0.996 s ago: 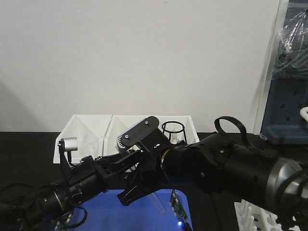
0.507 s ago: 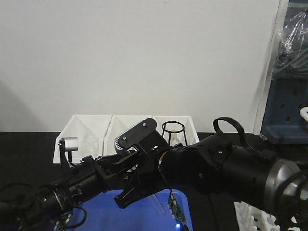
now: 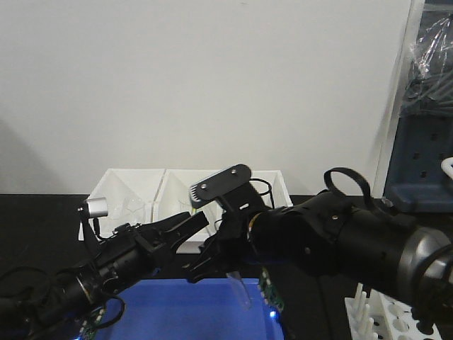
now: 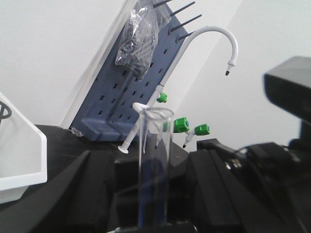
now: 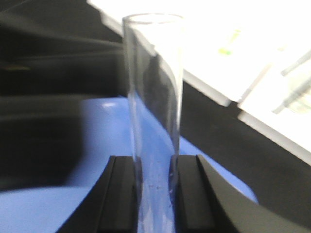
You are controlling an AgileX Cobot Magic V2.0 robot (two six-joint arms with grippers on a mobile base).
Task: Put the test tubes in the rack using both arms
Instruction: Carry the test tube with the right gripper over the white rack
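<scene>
A clear test tube (image 3: 241,290) hangs from my right gripper (image 3: 225,263) over the blue tray (image 3: 170,315). In the right wrist view the two black pads (image 5: 121,194) press on the tube (image 5: 153,73) from both sides. My left gripper (image 3: 195,228) is just left of the right one, with its jaws spread. In the left wrist view the same tube (image 4: 154,145) stands upright between the wide black fingers (image 4: 82,194), with a gap on each side. The white rack (image 3: 386,319) shows at the lower right corner.
Three white bins (image 3: 141,188) stand at the back against the white wall. A blue pegboard (image 4: 131,87) with a white curved tap (image 4: 214,34) stands at the right. The table top is black.
The right gripper with the tube has shifted a little to the right. The left gripper now sits apart from it to the left, with its fingers spread.
</scene>
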